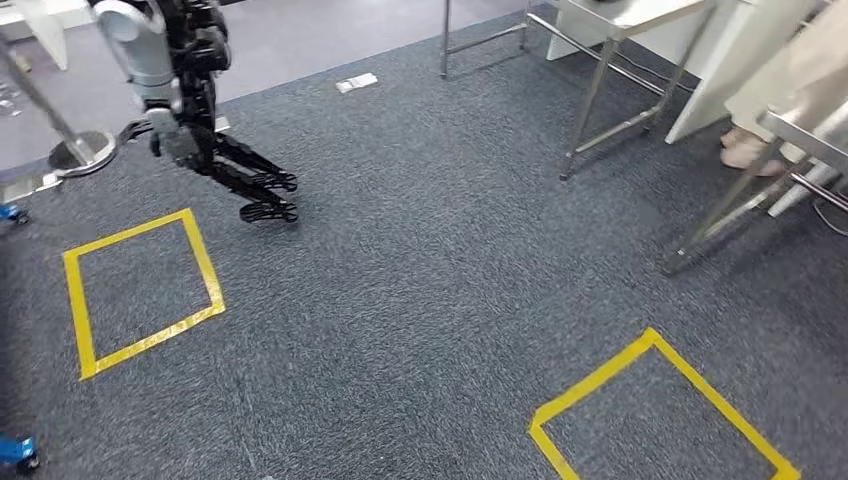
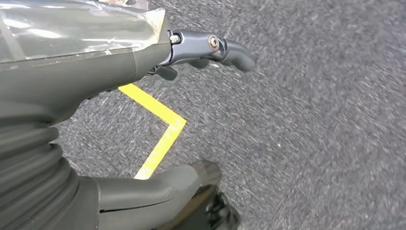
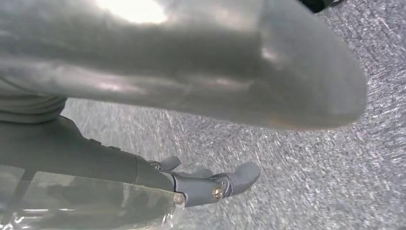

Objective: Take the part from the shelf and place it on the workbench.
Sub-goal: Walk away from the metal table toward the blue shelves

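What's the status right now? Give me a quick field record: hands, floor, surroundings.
left hand: hanging over the carpet, fingers apart, holding nothing
right hand: fingers extended, holding nothing
part: small white flat card, on the carpet ahead
floor: grey carpet with two yellow tape squares, one left, one right
surroundings: metal table legs ahead right

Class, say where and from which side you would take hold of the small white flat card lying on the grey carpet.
Probably by its two long edges, coming from above. The small white flat card lies flat on the grey carpet, so no side face stands up to grasp, and its narrow width suits a pinch.
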Robot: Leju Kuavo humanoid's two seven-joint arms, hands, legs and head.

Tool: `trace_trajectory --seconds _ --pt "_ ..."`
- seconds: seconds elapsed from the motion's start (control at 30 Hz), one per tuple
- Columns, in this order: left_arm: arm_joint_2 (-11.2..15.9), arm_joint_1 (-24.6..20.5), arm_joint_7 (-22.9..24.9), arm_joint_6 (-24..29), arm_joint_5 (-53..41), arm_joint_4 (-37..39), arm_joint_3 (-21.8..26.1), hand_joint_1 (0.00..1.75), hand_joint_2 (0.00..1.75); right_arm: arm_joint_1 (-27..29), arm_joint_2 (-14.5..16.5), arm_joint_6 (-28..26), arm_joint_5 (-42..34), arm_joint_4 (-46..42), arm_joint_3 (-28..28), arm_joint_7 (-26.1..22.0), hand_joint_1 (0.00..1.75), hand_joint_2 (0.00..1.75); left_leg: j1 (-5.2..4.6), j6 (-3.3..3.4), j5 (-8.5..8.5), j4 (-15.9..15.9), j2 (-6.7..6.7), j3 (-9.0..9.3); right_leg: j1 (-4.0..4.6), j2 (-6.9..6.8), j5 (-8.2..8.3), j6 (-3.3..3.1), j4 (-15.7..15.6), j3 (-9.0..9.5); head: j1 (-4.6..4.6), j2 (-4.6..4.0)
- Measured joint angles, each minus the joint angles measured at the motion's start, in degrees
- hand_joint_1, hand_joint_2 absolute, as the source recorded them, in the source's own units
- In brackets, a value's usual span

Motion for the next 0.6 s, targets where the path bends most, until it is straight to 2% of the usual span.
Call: trace_trajectory --seconds 0.03,0.07,0.1,0.17,0.2,0.23,0.27,0.3,0.33,0.37,0.4,0.43,0.47,0.53,0.57,0.6 --pt "0.03 -0.03 0.05 -0.02 0.01 0.0 -0.03 0.0 1.75 -0.1 -0.01 -0.01 -0.01 0.0 0.01 -0.01 0.0 0.0 -0.05 0.39 0.13 -0.17 -0.74 -0.01 0.06 -0.46 -0.11 0.3 -0.02 0.26 0.14 0.0" --pt "0.03 0.02 0.11 -0.05 0.01 0.0 -0.07 0.0 1.75 -0.22 -0.04 -0.01 -0.01 0.0 0.01 -0.01 0.0 0.0 -0.02 0.79 0.36 -0.48 -1.35 0.09 -0.01 0.03 -0.45 0.54 0.38 0.25 0.15 0.01" --pt "0.04 0.02 0.15 -0.07 0.01 0.0 -0.1 0.0 1.75 -0.28 -0.06 -0.02 -0.02 0.0 0.01 -0.02 0.0 0.0 0.09 1.23 0.68 -0.84 -1.97 0.23 -0.09 1.24 -1.27 0.62 1.73 -0.23 0.16 0.01" --pt "-0.03 -0.1 0.19 -0.12 0.01 0.0 -0.19 0.0 1.75 -0.21 -0.11 -0.02 -0.02 0.0 0.02 -0.03 0.0 0.0 0.35 1.83 1.14 -1.35 -3.18 0.31 -0.46 4.61 -4.38 0.34 8.13 -3.3 0.56 0.02" --pt "-0.05 -0.19 0.2 -0.14 0.01 0.0 -0.23 0.0 1.75 -0.1 -0.11 -0.02 -0.02 0.0 0.02 -0.03 0.0 0.0 0.37 1.96 1.22 -1.37 -3.92 0.2 -0.58 5.61 -6.13 0.18 12.56 -5.49 0.82 0.02" --pt "-0.08 -0.2 0.2 -0.15 0.01 0.0 -0.25 0.0 1.75 0.0 -0.11 -0.02 -0.02 0.0 0.02 -0.03 0.0 0.0 0.37 1.97 1.22 -1.34 -4.72 0.11 -0.75 6.02 -7.29 0.28 16.27 -7.47 1.04 0.02" --pt "-0.09 -0.15 0.21 -0.15 0.01 0.0 -0.25 0.0 1.75 0.11 -0.13 -0.02 -0.02 0.0 0.02 -0.01 0.0 0.0 0.37 1.95 1.22 -1.3 -5.55 0.08 -0.93 6.17 -7.58 0.66 18.24 -8.64 1.15 0.02" --pt "-0.1 -0.1 0.22 -0.15 -0.02 0.0 -0.26 0.0 1.75 0.17 -0.15 -0.02 -0.01 0.0 0.02 0.08 0.0 0.0 0.39 1.9 1.2 -1.21 -6.4 0.08 -1.15 6.25 -6.83 1.28 17.81 -8.69 1.24 0.02" --pt "-0.11 -0.05 0.23 -0.16 -0.1 0.0 -0.27 0.0 1.75 0.21 -0.16 -0.01 0.04 0.0 0.02 0.19 0.0 0.0 0.45 1.77 1.14 -1.05 -7.23 0.1 -1.46 6.43 -5.19 2.03 14.98 -7.58 1.31 0.02" --pt "-0.13 -0.03 0.24 -0.14 -0.3 0.0 -0.32 0.0 1.75 0.21 -0.18 0.01 0.12 0.0 0.02 0.31 0.0 0.0 0.51 1.55 1.01 -0.77 -8.01 0.06 -1.84 7.11 -3.19 2.77 10.69 -5.75 1.43 0.02" --pt "-0.13 -0.04 0.24 -0.09 -0.65 0.0 -0.4 0.0 1.75 0.19 -0.15 0.05 0.22 0.01 0.02 0.43 0.0 0.0 0.45 1.17 0.79 -0.3 -8.75 -0.1 -2.07 8.11 -1.5 3.11 6.69 -4.14 1.64 0.02" --pt "-0.11 -0.05 0.22 -0.01 -1.07 0.0 -0.54 0.0 1.75 0.16 -0.12 0.08 0.32 0.02 0.03 0.49 0.0 0.0 0.4 0.75 0.56 0.12 -9.33 -0.3 -2.18 8.83 -0.4 3.03 3.89 -3.03 1.75 0.01" --pt "-0.08 -0.04 0.19 0.1 -1.64 0.0 -0.76 0.0 1.75 0.08 -0.09 0.1 0.39 0.03 0.05 0.55 0.0 0.0 0.36 0.33 0.39 0.43 -9.8 -0.55 -2.11 9.37 0.08 2.63 2.51 -2.5 1.72 0.01" --pt "-0.02 0.01 0.1 0.1 -2.65 0.0 -1.37 0.0 1.75 -0.08 -0.06 0.09 0.4 0.04 0.08 0.66 0.0 0.0 0.5 -0.36 0.37 0.62 -10.5 -0.96 -1.86 8.69 0.2 1.42 2.49 -2.41 1.4 0.02" --pt "0.02 0.04 0.07 -0.11 -2.98 0.0 -1.69 0.0 1.75 -0.16 -0.05 0.08 0.39 0.04 0.09 0.71 0.0 0.0 0.62 -0.6 0.19 0.95 -10.06 -1.2 -1.88 8.19 0.33 0.97 2.5 -2.31 1.18 0.02" --pt "0.04 0.01 0.02 -0.39 -3.11 0.0 -1.93 0.0 1.75 -0.18 -0.03 0.07 0.38 0.04 0.1 0.7 0.0 0.0 0.68 -0.8 -0.54 2.03 -8.92 -1.75 -1.94 7.61 0.44 0.46 2.47 -2.24 0.87 0.01"
